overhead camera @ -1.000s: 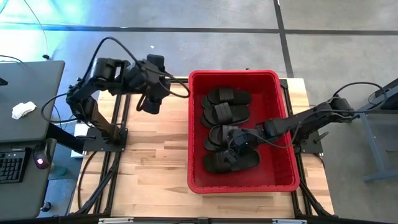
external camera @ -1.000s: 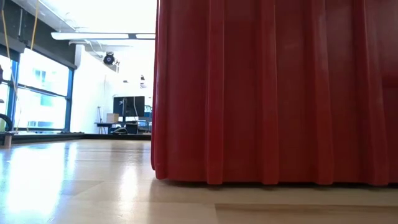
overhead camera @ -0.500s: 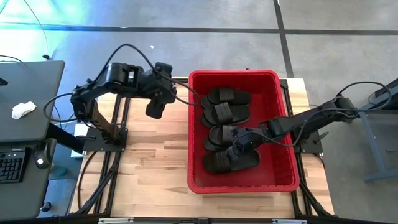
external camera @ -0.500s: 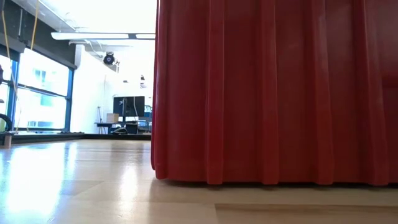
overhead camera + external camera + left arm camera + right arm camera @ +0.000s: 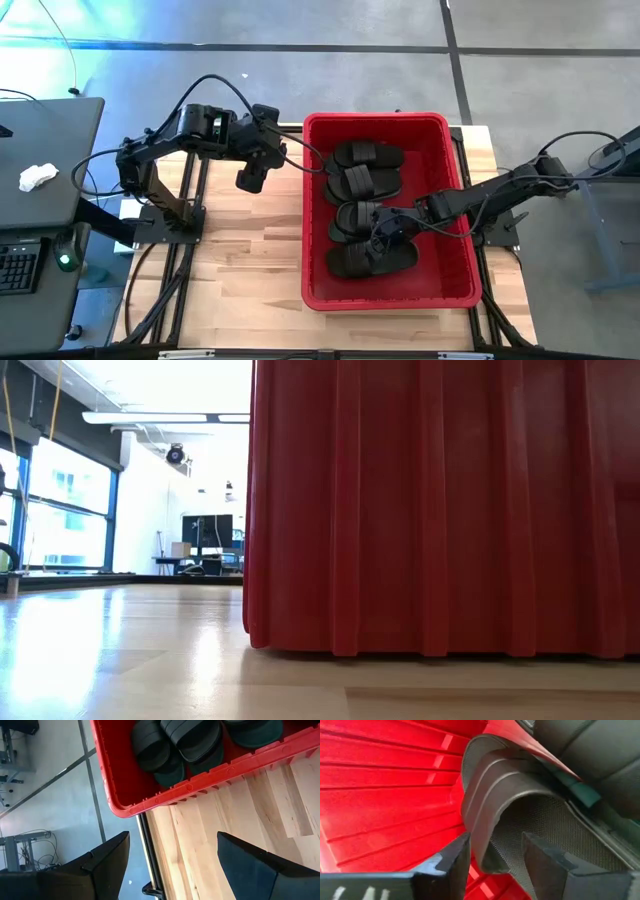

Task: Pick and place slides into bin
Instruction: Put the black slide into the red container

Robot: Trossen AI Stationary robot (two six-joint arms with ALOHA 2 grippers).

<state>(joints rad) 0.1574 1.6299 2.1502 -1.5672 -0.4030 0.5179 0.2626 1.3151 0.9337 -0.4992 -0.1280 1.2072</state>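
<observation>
Reaching into the large rectangular red plastic bin (image 5: 389,205) at the centre right of the high view, the right gripper (image 5: 383,235) sits low among the rubber slides. In the right wrist view its two dark fingers (image 5: 447,865) stand a little apart, with the grey ribbed strap of one slide (image 5: 495,810) arching just beyond them over a textured footbed; the pads do not yet grip that strap. Four dark slides (image 5: 362,205) show in a column from the upper to the lower part of the bin, and no slide shows on the pale wooden table (image 5: 250,260). Judged from this, the step in hand is bringing the open right gripper to a slide already inside the bin; the next move calls for closing the fingers on it. Farther off, at upper centre-left, the left gripper (image 5: 249,179) hangs over bare table beside the bin's rim, its fingers (image 5: 107,857) spread wide and empty.
</observation>
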